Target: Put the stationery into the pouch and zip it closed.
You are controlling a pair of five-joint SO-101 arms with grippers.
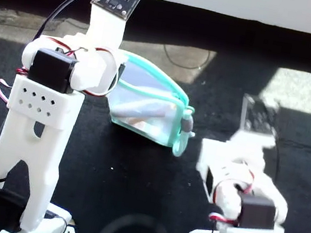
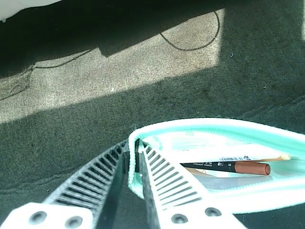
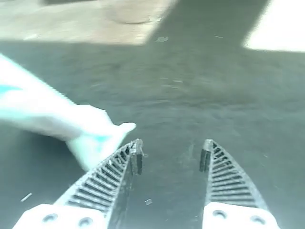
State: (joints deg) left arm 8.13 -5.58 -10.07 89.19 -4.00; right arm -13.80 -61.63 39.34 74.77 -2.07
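The pouch lies on the dark counter between the two arms, with its mouth gaping. In the left wrist view a pen with a brown cap lies inside it, beside a pale, thin stick that I cannot identify. No loose stationery shows on the counter around it, so the filling looks done, or nearly so. The zip is not yet drawn, and that seems to be what is left.

The left jaws are pressed together on the pouch's rim at one end, pinching it as if to anchor it. The right jaws are spread and hold nothing. They hang low over the counter just beside the pale tab at the pouch's other end, apart from it. The dark zip pull sits at that same end, so a grip there would probably come next.

A line of small print runs along the pen's barrel, and I leave it unread. A barcode label shows on the pale stick.
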